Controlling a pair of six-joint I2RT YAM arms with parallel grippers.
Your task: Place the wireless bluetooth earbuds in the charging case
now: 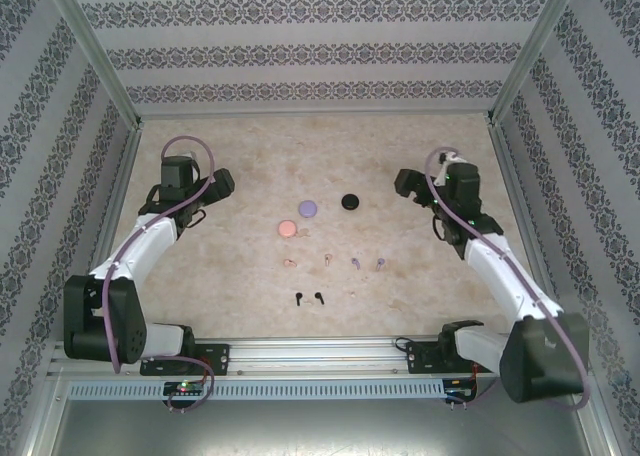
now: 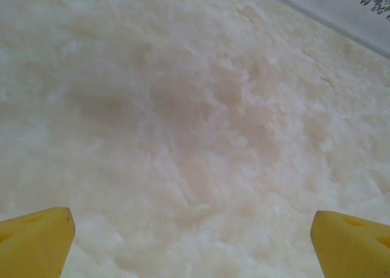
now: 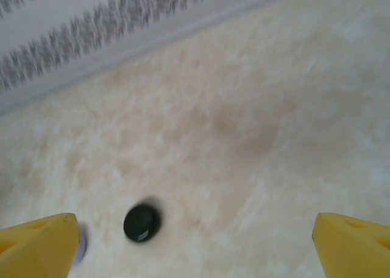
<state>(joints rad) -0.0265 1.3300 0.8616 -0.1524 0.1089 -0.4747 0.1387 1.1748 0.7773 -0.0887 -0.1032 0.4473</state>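
Three round charging cases lie mid-table: a purple case (image 1: 307, 208), a black case (image 1: 349, 202) (image 3: 141, 222) and a pink case (image 1: 287, 228). Nearer the arms lie the tiny earbuds: a pale pink pair (image 1: 290, 262) (image 1: 327, 260), a purple pair (image 1: 356, 264) (image 1: 380, 265) and a black pair (image 1: 298, 298) (image 1: 319, 298). My left gripper (image 1: 222, 183) hovers open at the left, well apart from them, its yellow fingertips (image 2: 36, 238) over bare table. Over at the right, my right gripper (image 1: 405, 184) is open, facing the black case, with nothing between its fingers (image 3: 350, 241).
The marbled tabletop (image 1: 250, 156) is boxed in by patterned walls and aluminium posts (image 1: 95, 51). A sliver of the purple case (image 3: 81, 244) peeks beside my right gripper's left finger. The arm bases sit on the rail (image 1: 320, 351) at the near edge.
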